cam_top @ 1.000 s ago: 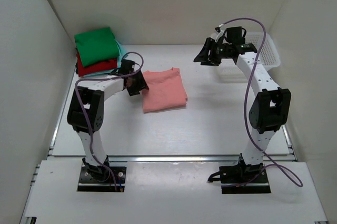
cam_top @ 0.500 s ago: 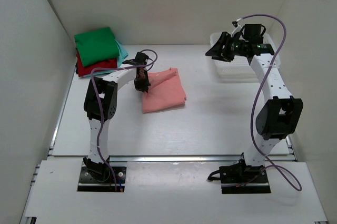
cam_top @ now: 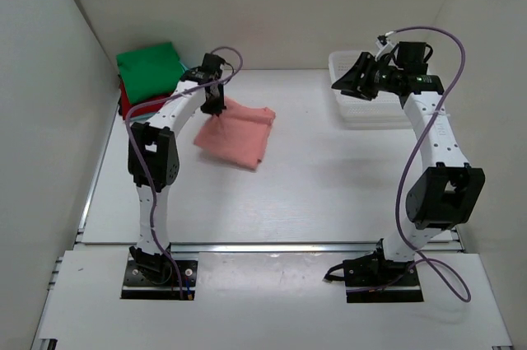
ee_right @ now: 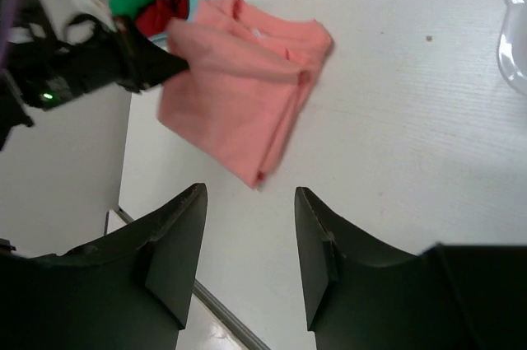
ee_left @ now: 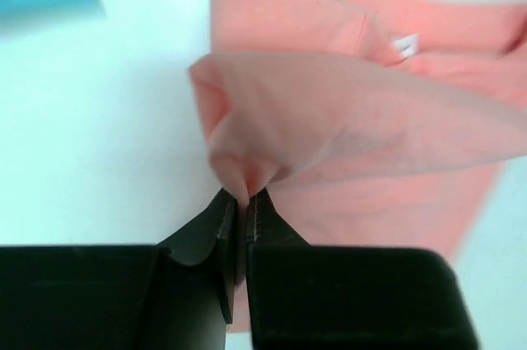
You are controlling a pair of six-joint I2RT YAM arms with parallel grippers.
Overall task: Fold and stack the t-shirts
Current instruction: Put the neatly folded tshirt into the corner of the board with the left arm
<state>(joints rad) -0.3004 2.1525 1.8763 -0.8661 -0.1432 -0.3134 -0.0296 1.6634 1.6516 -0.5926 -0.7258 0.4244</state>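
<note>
A: Salmon-pink t-shirt (cam_top: 235, 132), how does it look?
B: Folded, left of centre on the bench (cam_top: 329, 177), one edge lifted and puckered.
A: Grip?
B: Left fingers (ee_left: 240, 212) clenched on that edge; right fingers (cam_top: 344, 81) spread, upper right, holding nothing.

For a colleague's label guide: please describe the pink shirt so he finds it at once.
On the white table, look right of the stack in the far-left corner. The pink shirt lies there folded, one edge pinched by the left gripper. It alone is salmon and unstacked.
</note>
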